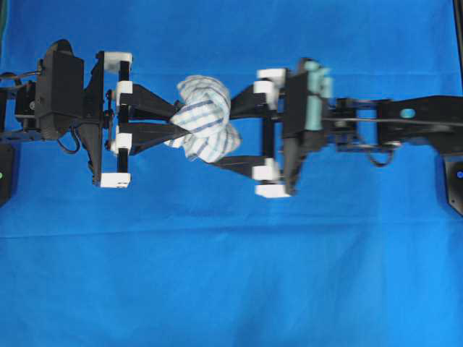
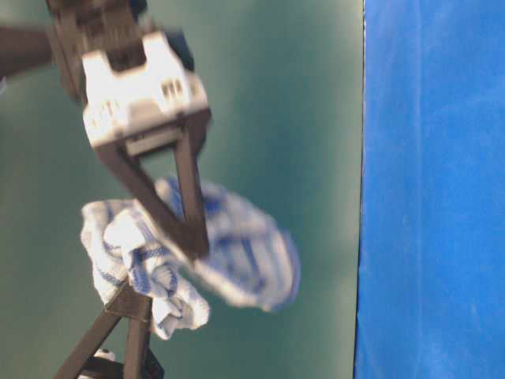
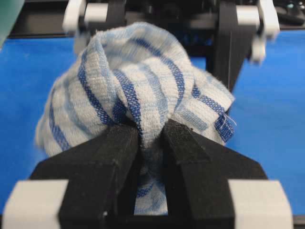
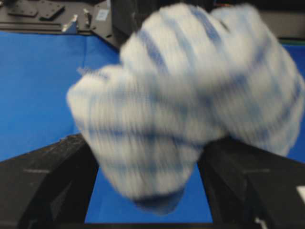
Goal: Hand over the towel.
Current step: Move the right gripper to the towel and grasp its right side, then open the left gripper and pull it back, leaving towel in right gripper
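Plain blue cloth (image 1: 231, 275) across the table, dark green backdrop (image 2: 300, 95).

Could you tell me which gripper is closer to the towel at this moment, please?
Left. The left gripper is shut on the towel, pinching a fold between its fingers. The right gripper stands open, its fingers straddling the towel's other side without clamping it.

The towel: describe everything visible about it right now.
The towel is a small white woven cloth with blue check stripes, soft and bunched into a crumpled ball. It hangs in the air above the blue cloth, not resting on it. The left claw is shut on a pinched fold of it. The right claw stands wide open, its fingers on either side of the bundle, not clamping it.
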{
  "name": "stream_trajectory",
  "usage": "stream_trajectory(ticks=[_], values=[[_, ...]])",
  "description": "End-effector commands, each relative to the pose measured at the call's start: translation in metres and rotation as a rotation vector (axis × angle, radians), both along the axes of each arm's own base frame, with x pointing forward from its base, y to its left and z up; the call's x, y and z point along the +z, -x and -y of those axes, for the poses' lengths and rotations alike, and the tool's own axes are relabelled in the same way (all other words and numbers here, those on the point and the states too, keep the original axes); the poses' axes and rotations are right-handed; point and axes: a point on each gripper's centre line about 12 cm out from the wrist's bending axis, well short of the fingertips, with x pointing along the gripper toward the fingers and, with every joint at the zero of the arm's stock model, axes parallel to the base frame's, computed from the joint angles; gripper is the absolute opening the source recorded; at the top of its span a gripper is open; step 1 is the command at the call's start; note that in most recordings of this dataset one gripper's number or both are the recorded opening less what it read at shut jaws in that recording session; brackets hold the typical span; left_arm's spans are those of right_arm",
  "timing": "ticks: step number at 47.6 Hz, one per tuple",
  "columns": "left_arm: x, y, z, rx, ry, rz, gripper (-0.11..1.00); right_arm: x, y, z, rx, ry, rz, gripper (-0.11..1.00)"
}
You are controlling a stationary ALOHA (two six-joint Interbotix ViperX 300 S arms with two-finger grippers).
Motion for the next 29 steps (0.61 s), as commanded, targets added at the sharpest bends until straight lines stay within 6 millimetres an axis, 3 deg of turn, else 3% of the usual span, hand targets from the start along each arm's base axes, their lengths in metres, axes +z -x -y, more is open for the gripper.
stream_trajectory(ticks=[1, 22, 25, 29], values=[[0.0124, -0.0006, 0.001, -0.003, -0.005, 0.041, 0.09, 0.0167, -0.0123, -0.0004, 0.005, 0.008, 0.043, 0.71], [0.0144, 0.0014, 0.0011, -0.004, -0.015, 0.048, 0.09, 0.0169, -0.0179, -0.0002, 0.004, 0.007, 0.04, 0.7], [0.0139, 0.0004, 0.0015, -0.006, -0.015, 0.048, 0.09, 0.0156, -0.0177, -0.0002, 0.005, 0.01, 0.029, 0.66], [0.0162, -0.0013, 0.0014, -0.004, -0.004, 0.063, 0.09, 0.0142, -0.0174, -0.0003, 0.006, 0.014, 0.016, 0.48]])
